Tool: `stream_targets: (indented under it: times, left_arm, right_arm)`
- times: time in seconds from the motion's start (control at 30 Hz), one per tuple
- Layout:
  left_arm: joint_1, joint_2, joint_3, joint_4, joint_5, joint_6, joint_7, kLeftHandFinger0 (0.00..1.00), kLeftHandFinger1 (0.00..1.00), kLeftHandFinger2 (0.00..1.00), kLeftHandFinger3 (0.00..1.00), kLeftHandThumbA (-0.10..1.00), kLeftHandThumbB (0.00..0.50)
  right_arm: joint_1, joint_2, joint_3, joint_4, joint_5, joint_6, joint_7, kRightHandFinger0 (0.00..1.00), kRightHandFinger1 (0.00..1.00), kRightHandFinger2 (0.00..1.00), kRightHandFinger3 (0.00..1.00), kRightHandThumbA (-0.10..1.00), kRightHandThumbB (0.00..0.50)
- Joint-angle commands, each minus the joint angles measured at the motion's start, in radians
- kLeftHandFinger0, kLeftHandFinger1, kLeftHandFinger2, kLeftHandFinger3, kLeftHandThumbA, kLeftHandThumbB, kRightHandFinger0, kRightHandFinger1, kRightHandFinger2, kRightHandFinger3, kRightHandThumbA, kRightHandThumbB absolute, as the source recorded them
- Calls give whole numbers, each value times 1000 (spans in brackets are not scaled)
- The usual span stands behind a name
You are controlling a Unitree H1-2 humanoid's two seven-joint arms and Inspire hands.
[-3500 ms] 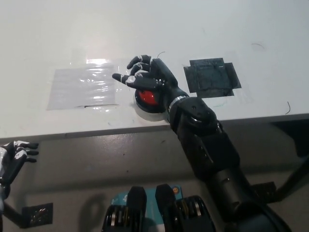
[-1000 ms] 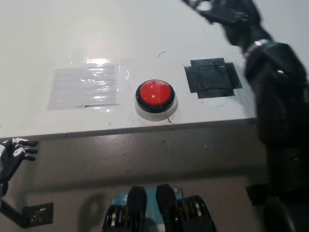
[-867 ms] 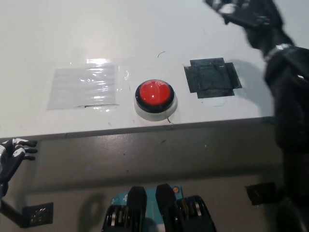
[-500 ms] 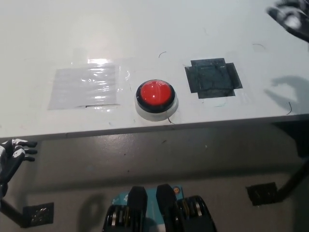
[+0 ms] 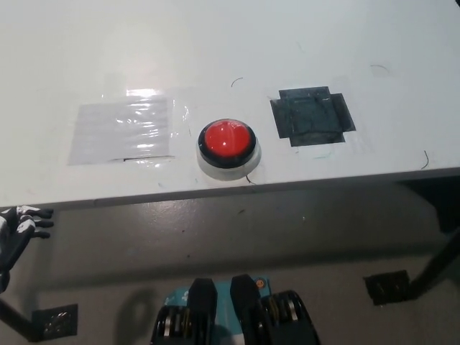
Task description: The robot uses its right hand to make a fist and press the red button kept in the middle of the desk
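The red button [image 5: 227, 139], round with a black ring on a white base, stands near the front edge of the white desk [image 5: 215, 43], about midway across. Nothing touches it. My black right hand and arm are out of the picture. My black-and-white left hand [image 5: 18, 231] rests at the lower left, below the desk's front edge, its fingers apart and holding nothing.
A patch of clear tape [image 5: 122, 131] lies left of the button and a black taped square [image 5: 311, 116] lies to its right. The desk's front edge [image 5: 230, 190] runs across the picture, with grey floor below it.
My right arm, over the button 3.5 s ago, lifted up and swung right, then left the picture. The camera view shifted slightly.
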Motion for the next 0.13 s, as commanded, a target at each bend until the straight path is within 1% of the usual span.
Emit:
stream_targets:
  times: [0.0,0.03,0.07,0.1]
  left_arm:
    - [-16,23,7,-26,2,-1,3,584,590,642,604,585,23]
    - [-16,23,6,-26,3,-1,4,589,593,645,604,586,21]
    - [-16,23,7,-25,1,-5,2,566,576,630,599,580,17]
    - [-16,23,7,-25,1,-5,2,566,576,630,599,580,17]
  right_arm:
    - [4,11,-30,-13,18,-23,-20,221,297,297,333,807,51]
    - [5,12,-32,-11,17,-25,-20,222,296,296,329,804,52]
    - [9,14,-34,-5,20,-32,-14,226,299,302,337,798,58]
    - [9,14,-34,-5,20,-32,-14,226,299,302,337,798,58]
